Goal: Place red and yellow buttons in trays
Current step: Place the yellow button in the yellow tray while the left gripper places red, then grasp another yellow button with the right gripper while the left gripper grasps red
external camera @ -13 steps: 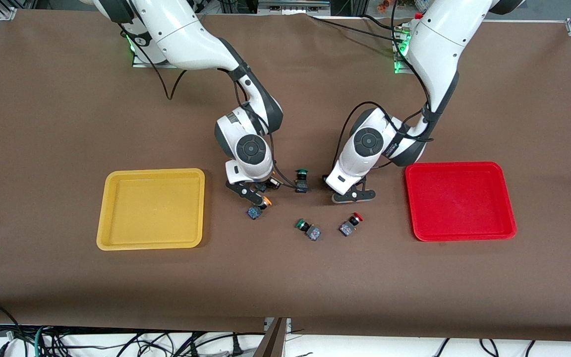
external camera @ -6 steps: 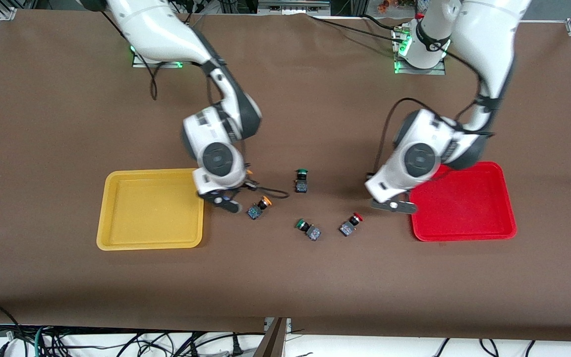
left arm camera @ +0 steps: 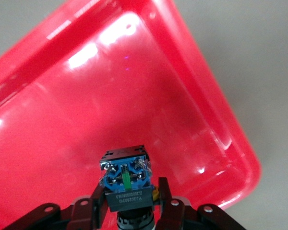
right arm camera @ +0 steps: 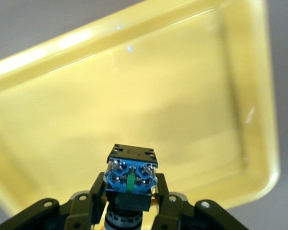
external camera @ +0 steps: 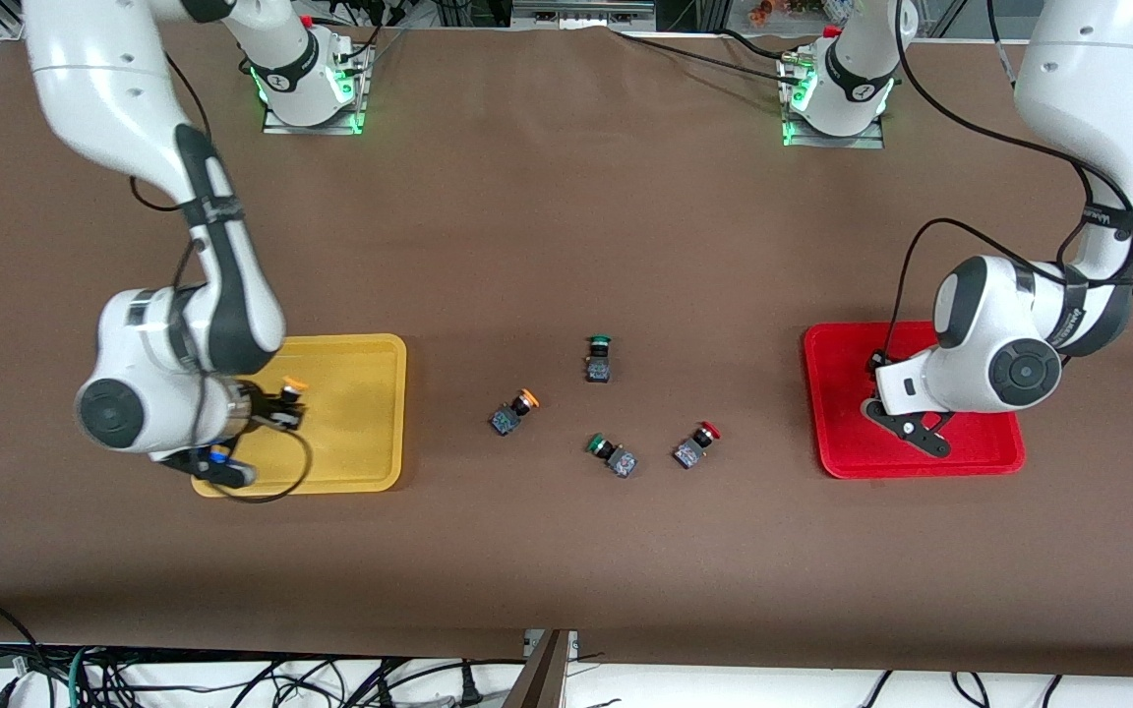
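Observation:
My right gripper [external camera: 217, 462] is over the yellow tray [external camera: 350, 340], near the corner closest to the front camera. In the right wrist view the gripper [right arm camera: 129, 191] is shut on a button [right arm camera: 130, 178] above the tray floor [right arm camera: 158, 86]; its cap is hidden. My left gripper [external camera: 909, 429] is over the red tray [external camera: 921, 470]. In the left wrist view it [left arm camera: 129, 197] is shut on a button [left arm camera: 126, 178], cap hidden, above the tray [left arm camera: 158, 96]. A yellow-capped button [external camera: 512, 411] and a red-capped button [external camera: 695, 444] lie on the table between the trays.
Two green-capped buttons [external camera: 599, 357] [external camera: 612, 455] lie on the brown table mat between the trays, close to the red and yellow ones. A cable loop hangs from the right wrist over the yellow tray's rim.
Both arms have swung out from the middle of the table, the right to over the yellow tray, the left to over the red tray, each with a button. The four loose buttons have not moved.

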Tool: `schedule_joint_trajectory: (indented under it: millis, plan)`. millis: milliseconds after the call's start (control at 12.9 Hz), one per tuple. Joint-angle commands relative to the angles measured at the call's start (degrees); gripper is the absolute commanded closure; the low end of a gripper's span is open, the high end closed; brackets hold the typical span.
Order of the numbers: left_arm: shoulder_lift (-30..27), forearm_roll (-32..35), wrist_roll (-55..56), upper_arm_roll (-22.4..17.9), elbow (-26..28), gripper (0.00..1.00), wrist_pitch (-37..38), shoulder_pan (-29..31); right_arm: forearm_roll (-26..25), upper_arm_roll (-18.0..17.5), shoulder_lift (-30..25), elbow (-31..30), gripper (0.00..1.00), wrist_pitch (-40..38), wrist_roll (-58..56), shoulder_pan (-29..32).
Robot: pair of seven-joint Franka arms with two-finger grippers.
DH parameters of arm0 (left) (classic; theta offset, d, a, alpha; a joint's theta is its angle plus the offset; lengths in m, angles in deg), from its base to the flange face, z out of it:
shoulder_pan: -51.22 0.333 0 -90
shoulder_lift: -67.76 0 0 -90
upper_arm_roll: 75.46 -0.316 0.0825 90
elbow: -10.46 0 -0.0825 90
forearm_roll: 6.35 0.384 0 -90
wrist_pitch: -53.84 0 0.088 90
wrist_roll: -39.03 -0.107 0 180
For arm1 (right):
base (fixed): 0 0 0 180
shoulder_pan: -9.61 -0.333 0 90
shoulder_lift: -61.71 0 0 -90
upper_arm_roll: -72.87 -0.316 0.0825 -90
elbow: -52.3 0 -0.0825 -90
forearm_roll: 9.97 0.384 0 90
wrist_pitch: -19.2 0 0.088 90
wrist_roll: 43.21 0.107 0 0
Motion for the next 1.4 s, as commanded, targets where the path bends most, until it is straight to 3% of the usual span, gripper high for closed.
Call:
schedule_joint_trajectory:
  millis: [0, 78, 155, 233, 466, 698, 853, 1009, 1319]
  plan:
    - [-1.02, 0.77, -0.91, 2.20, 0.09, 0.00, 0.04, -0.97, -1.09, -1.07, 1.53, -1.06, 1.00, 3.05, -1.50, 2.64]
    - [-2.16, 0.77, -0.82, 3.60, -0.44, 0.00, 0.13, -0.97, -1.09, -1.07, 2.24, -1.76, 0.94, 4.81, -2.20, 3.36]
    - [-2.69, 0.68, -0.21, 4.92, -1.66, 0.00, 0.13, -1.15, -1.09, -1.07, 2.59, -2.38, 0.50, 6.13, -2.38, 3.45]
    - [-2.52, 0.59, 0.40, 7.02, -4.63, 0.00, 0.13, -1.67, -1.00, -1.07, 2.77, -2.39, 0.01, 6.23, -2.38, 3.45]
    - [6.84, 0.16, 6.17, 8.71, -16.22, 0.00, -0.31, -8.16, -0.13, -2.65, 1.37, -1.07, 0.00, 5.62, -1.33, 0.31]
    - [15.30, 0.15, 24.35, 5.92, -26.34, 0.00, -0.48, -19.40, -0.47, -2.66, 1.62, 1.03, 0.00, 6.83, 17.14, -8.04]
    - [17.42, 2.16, 24.84, 1.61, -26.29, 0.00, -8.07, -23.55, -0.39, -2.66, 2.59, 2.01, 0.00, 10.43, 26.05, -12.09]
    - [19.01, 3.23, 24.76, 1.33, -24.71, 0.00, -17.06, -23.30, -0.30, -2.92, 3.38, 2.10, 0.00, 14.65, 34.92, -15.69]
    - [19.72, 5.51, 24.67, 1.41, -24.35, 0.00, -18.68, -23.21, -0.65, -2.83, 6.80, 4.89, 0.00, 24.51, 45.85, -21.32]
